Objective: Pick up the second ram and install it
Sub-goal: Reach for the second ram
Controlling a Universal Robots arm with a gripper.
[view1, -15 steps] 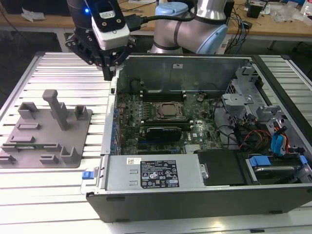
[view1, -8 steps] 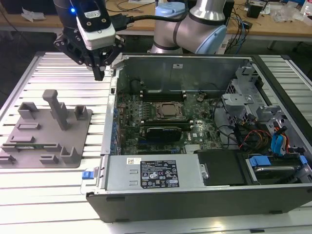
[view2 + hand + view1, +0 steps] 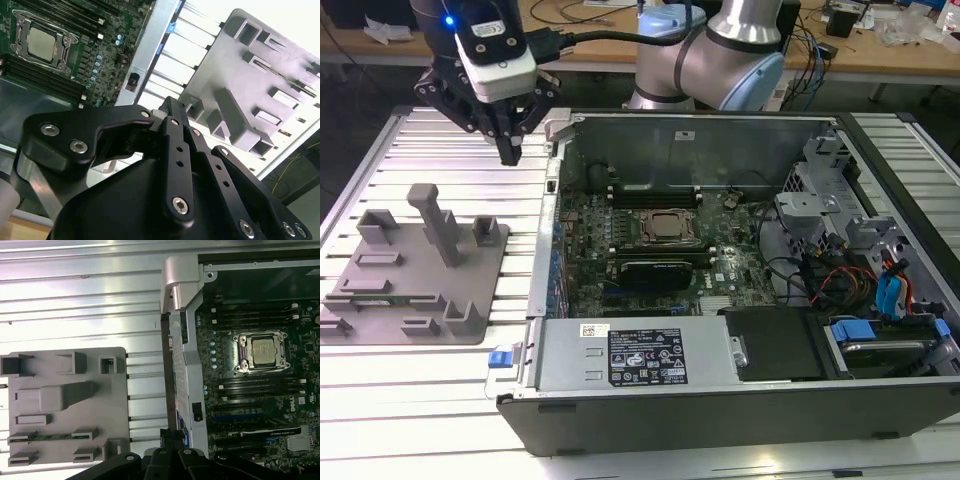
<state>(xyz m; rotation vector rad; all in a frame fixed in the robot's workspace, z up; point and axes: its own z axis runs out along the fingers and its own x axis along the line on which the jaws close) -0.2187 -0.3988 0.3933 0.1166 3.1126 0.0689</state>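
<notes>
Ok: the open case [image 3: 720,420] holds the motherboard [image 3: 725,268] with its CPU [image 3: 665,228]. The grey fixture [image 3: 425,285], at the exterior view's left, holds the second ram [image 3: 50,436] on its long edge in slots. My gripper [image 3: 510,152], pinched closed and empty, hangs upper left, well apart from it. Slatted metal table [image 3: 420,400], desks [image 3: 890,58] behind.

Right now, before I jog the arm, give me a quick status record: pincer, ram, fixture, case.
pincer: shut, nothing seen in it, over the table between fixture and case
second ram: standing on edge in fixture slots, untouched
fixture: grey, at the exterior view's left of the case
case: open, motherboard exposed
</notes>
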